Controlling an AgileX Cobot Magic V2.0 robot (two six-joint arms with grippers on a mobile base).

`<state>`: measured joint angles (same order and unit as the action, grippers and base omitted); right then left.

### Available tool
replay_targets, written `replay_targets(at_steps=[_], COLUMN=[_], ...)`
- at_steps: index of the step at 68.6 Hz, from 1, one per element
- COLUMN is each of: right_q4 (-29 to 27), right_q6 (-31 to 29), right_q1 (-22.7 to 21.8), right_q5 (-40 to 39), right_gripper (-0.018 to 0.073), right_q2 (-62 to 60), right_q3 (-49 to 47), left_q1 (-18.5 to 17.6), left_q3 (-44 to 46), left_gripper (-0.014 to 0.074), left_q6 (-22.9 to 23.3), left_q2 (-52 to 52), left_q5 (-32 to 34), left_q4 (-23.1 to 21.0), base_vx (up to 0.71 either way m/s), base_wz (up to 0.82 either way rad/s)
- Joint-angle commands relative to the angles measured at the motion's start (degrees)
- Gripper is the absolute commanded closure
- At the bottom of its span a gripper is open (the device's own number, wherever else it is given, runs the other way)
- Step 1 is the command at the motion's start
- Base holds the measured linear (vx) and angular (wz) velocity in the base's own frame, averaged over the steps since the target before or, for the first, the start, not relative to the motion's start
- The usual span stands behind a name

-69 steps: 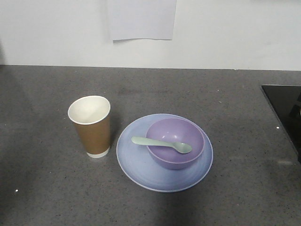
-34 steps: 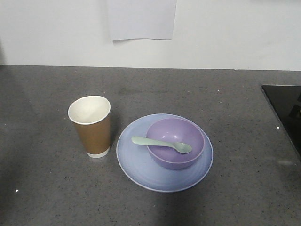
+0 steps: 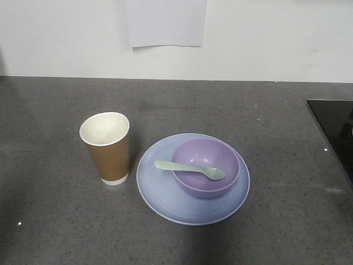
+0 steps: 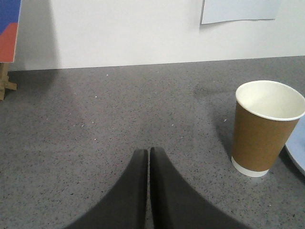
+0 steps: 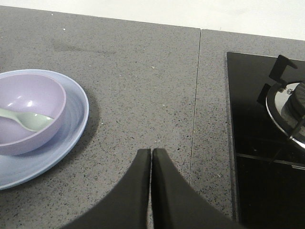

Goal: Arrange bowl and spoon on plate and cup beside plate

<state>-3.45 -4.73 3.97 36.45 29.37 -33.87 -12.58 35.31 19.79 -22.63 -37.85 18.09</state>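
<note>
Plainly, left gripper (image 4: 148, 151) and right gripper (image 5: 151, 152) closed, empty, touching nothing.

A kitchen is indicated: a grey speckled stone table (image 5: 143, 71), with a black glass gas hob (image 5: 267, 143) set right of the right end effector (image 5: 151, 152).

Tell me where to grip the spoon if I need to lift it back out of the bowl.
Take the spoon by its handle, coming from above. The handle juts over the bowl rim on the cup side with free space beneath it, while its scoop end lies inside the bowl.
</note>
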Motion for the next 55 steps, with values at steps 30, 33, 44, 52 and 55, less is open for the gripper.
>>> replay_targets(at_steps=[30,33,44,52,55], right_q4=[0.0,0.0,0.0,0.0,0.0], right_q6=[-0.4,-0.4,-0.4,-0.4,-0.4], right_q1=[-0.4,-0.4,-0.4,-0.4,-0.4], right_q5=[-4.0,-4.0,-3.9,-3.9,-3.9], right_gripper=[0.057,0.057,0.057,0.057,0.057], right_q2=[0.3,0.3,0.3,0.3,0.3], right_q3=[-1.6,-1.6,-1.6,-1.6,-1.6], left_q1=[-0.2,-0.2,-0.2,-0.2,-0.2], left_q3=[1.3,1.3,1.3,1.3,1.3], left_gripper=[0.0603,0.0603,0.0603,0.0603,0.0603], left_q6=[0.6,0.6,0.6,0.6,0.6], left_q2=[-0.4,-0.4,-0.4,-0.4,-0.4], left_q5=[4.2,4.2,4.2,4.6,5.7], left_q4=[0.6,0.6,0.6,0.7,0.8], base_vx=[0.0,0.0,0.0,0.0,0.0], base_wz=[0.0,0.0,0.0,0.0,0.0])
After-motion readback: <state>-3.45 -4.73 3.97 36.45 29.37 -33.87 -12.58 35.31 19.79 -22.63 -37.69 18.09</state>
